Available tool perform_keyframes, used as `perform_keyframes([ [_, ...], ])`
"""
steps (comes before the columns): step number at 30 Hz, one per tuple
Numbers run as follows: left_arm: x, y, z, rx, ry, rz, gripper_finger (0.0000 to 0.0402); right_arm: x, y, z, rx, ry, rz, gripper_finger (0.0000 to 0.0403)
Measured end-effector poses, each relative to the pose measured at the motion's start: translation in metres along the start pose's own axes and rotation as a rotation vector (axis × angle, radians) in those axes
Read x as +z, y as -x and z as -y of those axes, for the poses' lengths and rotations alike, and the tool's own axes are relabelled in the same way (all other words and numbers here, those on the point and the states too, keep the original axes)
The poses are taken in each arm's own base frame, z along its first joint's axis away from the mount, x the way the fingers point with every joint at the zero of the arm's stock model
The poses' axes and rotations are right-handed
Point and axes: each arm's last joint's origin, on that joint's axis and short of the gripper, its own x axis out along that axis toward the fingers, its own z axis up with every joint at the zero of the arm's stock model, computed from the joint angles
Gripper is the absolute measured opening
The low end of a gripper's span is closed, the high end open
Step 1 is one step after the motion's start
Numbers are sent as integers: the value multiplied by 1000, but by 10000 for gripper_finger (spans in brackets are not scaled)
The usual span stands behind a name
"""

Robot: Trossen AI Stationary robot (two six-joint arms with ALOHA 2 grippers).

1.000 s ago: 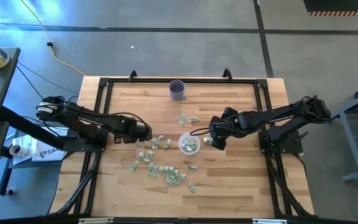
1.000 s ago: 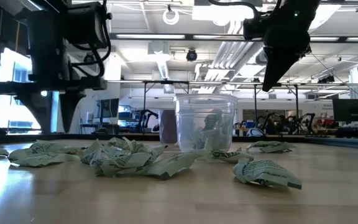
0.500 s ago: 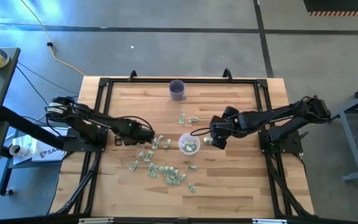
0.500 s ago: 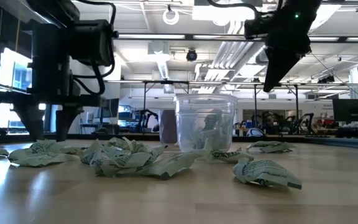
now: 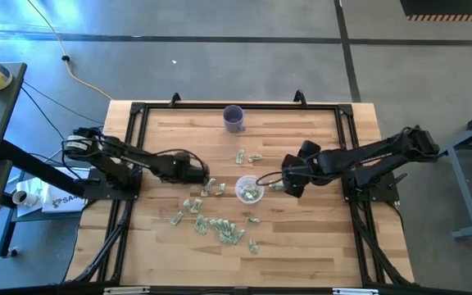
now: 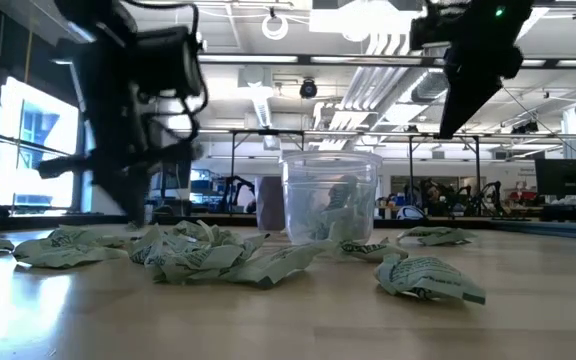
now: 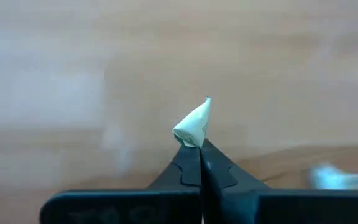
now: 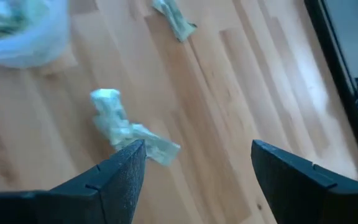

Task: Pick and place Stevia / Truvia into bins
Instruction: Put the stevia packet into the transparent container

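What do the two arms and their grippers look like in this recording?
Both arms are dark, jointed and slim, with black cables trailing along them. The left gripper has black tapered fingers meeting in a point; the right gripper has the same black tapered fingers, standing apart.

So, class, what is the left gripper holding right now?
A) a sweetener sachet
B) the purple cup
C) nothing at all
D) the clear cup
A: in the left wrist view the left gripper is shut on a small pale sachet pinched at its tips.
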Motion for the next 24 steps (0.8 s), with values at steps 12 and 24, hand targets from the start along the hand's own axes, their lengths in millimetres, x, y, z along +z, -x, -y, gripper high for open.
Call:
perform_keyframes([
  [12, 41, 85, 109, -700, -540, 209, 20, -48, 34, 3, -69, -107, -10, 281],
  [24, 5, 34, 166, -689, -716, -116, 29, -90, 13, -23, 28, -203, -93, 281],
])
